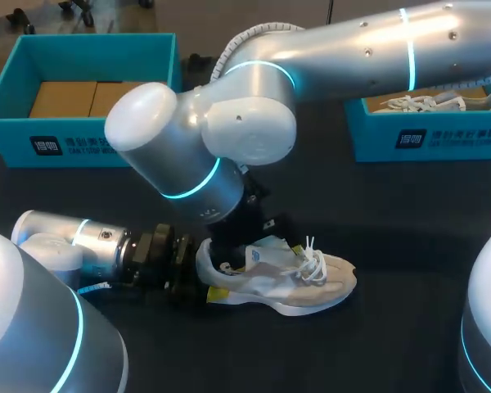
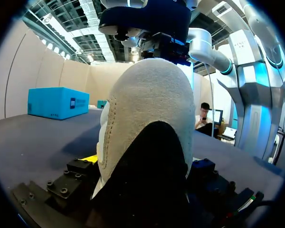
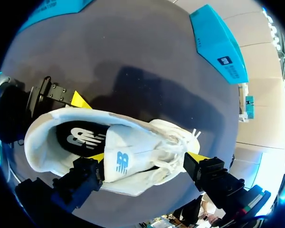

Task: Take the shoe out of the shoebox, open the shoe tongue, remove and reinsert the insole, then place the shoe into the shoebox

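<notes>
A white and beige sneaker [image 1: 311, 282] lies on its sole on the dark table, toe pointing right. My left gripper [image 1: 206, 276] comes in low from the left and is shut on the heel, which fills the gap between its fingers in the left wrist view [image 2: 152, 104]. My right gripper [image 3: 147, 159] hangs open just above the shoe [image 3: 61, 126], one finger beside the raised tongue [image 3: 121, 161] and the other by the laces. The black insole [image 3: 80, 137] shows inside the shoe's opening. In the head view the right gripper is mostly hidden under its own wrist.
A teal shoebox [image 1: 90, 143] with brown cardboard inside stands at the back left. A second teal box [image 1: 442, 139] at the back right holds another white shoe [image 1: 425, 102]. My right arm spans the table's middle above the sneaker.
</notes>
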Controlling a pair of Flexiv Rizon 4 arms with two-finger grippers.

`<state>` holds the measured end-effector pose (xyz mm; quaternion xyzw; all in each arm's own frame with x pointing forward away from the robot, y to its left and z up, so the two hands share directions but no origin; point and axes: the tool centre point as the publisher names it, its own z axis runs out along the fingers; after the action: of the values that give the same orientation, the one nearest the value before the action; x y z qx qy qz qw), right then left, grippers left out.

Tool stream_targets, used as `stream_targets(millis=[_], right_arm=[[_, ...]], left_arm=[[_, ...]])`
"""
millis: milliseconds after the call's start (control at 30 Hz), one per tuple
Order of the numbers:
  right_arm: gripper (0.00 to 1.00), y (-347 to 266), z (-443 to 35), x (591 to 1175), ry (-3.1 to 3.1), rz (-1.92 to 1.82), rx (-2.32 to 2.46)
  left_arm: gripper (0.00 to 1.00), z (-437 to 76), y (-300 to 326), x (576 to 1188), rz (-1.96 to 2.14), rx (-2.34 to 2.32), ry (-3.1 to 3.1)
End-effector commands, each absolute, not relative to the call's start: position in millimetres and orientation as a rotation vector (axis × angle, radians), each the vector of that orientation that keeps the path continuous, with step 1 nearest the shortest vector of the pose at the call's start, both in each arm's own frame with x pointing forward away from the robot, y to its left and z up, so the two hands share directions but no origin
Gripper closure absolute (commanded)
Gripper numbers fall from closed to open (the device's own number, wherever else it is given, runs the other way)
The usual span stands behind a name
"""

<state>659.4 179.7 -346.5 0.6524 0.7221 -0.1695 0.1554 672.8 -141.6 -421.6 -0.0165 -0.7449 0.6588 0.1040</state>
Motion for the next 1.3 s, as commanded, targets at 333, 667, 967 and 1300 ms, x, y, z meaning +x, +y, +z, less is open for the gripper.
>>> stream_targets(millis=[333,667,967,1300], right_arm=[[0.24,155,-338,659,1.248,-0.263,2.511],[0.55,173,-337,654,1.359,-0.257,2.532],[0.6,177,-333,648,1.414,-0.241,2.535],[1.0,167,-324,647,1.495,-0.172,2.561]], left_arm=[[1.0,-426,-139,673,1.946,-0.043,-2.2],[1.0,-426,-139,673,1.946,-0.043,-2.2],[1.0,-426,-139,673,1.946,-0.043,-2.2],[1.0,-426,-139,673,1.946,-0.043,-2.2]])
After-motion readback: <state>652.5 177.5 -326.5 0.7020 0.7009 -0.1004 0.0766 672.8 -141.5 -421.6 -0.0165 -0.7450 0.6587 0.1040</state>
